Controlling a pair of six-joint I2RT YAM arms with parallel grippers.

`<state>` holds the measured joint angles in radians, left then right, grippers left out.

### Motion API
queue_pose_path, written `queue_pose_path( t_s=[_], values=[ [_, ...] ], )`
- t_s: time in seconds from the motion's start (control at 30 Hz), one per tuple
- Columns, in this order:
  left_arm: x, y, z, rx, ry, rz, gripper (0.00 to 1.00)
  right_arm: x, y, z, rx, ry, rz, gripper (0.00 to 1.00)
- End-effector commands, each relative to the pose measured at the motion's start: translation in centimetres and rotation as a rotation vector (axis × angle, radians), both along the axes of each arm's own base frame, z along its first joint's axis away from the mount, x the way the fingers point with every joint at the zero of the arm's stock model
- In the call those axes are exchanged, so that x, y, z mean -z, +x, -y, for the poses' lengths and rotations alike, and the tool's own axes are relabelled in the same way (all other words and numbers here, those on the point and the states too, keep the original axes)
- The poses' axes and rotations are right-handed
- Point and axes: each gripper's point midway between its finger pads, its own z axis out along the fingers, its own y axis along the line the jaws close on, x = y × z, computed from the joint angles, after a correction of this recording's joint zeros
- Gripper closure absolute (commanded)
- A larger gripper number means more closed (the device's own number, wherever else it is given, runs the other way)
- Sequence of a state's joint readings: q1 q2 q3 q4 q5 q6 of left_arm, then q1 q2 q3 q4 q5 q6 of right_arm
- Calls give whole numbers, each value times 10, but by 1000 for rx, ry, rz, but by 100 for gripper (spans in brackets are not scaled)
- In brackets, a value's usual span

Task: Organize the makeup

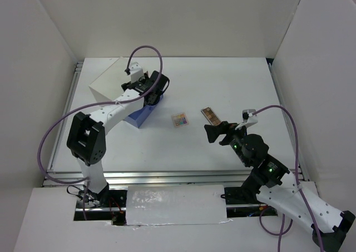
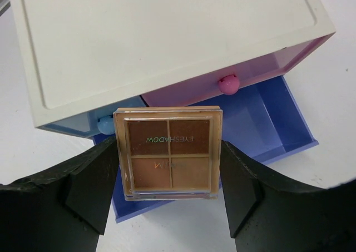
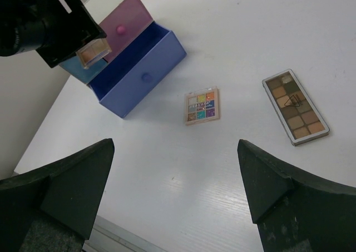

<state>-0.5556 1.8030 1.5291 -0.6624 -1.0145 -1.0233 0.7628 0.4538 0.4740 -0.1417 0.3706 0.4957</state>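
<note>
My left gripper [image 2: 168,177] is shut on a square brown eyeshadow palette [image 2: 168,152], holding it by its sides above the pulled-out blue drawer [image 2: 261,118] of the white box [image 2: 156,35]. The top view shows this gripper [image 1: 149,92] at the box's front. The right wrist view shows the held palette [image 3: 92,53] over the drawer [image 3: 139,68]. A colourful square palette [image 1: 180,119] [image 3: 201,104] and a long brown palette [image 1: 210,115] [image 3: 295,106] lie on the table's middle. My right gripper [image 1: 214,132] [image 3: 175,168] is open and empty, above the table near them. No lipsticks, bottle or tube show.
The white box [image 1: 111,79] stands at the back left, with a shut pink drawer [image 2: 267,68] and a light blue drawer [image 2: 72,127] above the open one. White walls enclose the table on three sides. A metal rail [image 1: 167,177] runs along the near edge.
</note>
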Motion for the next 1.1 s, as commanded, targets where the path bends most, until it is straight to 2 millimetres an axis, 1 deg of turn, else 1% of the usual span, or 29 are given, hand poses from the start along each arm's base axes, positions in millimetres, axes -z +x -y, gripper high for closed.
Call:
queue_pose_path(
  t_s=[0.0,0.1,0.13,0.17,0.27,0.4,0.43,0.5,0.57,0.6,0.67,0.77,0.87,0.97,1.0,1.03,1.07],
  values=[
    [-8,19,-3,-21,45,44,52,-9,4,3,17,8,39,0],
    [5,17,-3,-31,54,28,47,-9,4,3,17,6,41,0],
    [7,20,-2,-29,46,38,45,-9,4,2,14,6,41,0],
    [10,20,-2,-29,51,33,42,-10,4,2,12,7,44,0],
    [17,20,-5,-46,64,22,34,-8,4,1,6,4,40,0],
    [29,21,-5,-50,71,0,29,-10,4,1,6,5,45,0],
    [34,20,-7,-65,69,-6,26,-9,4,0,4,5,45,0],
    [40,18,-8,-68,69,-13,23,-9,3,-1,-2,4,43,0],
    [47,17,-7,-66,63,-24,15,-9,4,-1,-3,2,43,0],
    [49,16,-7,-71,57,-26,9,-9,4,-1,-3,3,44,0],
    [51,13,-7,-72,46,-30,1,-9,4,-1,-4,1,44,0],
    [51,10,-5,-62,25,-37,1,-9,4,-2,-5,1,43,0],
    [43,8,-1,-52,7,-27,1,-8,4,-3,-8,1,41,0],
    [28,5,18,7,1,-12,1,-9,4,-1,-2,5,44,0],
    [21,2,40,78,14,-10,1,-8,4,-1,0,5,43,0],
    [11,5,58,128,7,3,0,-9,5,0,8,8,42,0],
    [15,4,74,174,29,-21,1,-8,6,4,28,11,35,0]
  ],
)
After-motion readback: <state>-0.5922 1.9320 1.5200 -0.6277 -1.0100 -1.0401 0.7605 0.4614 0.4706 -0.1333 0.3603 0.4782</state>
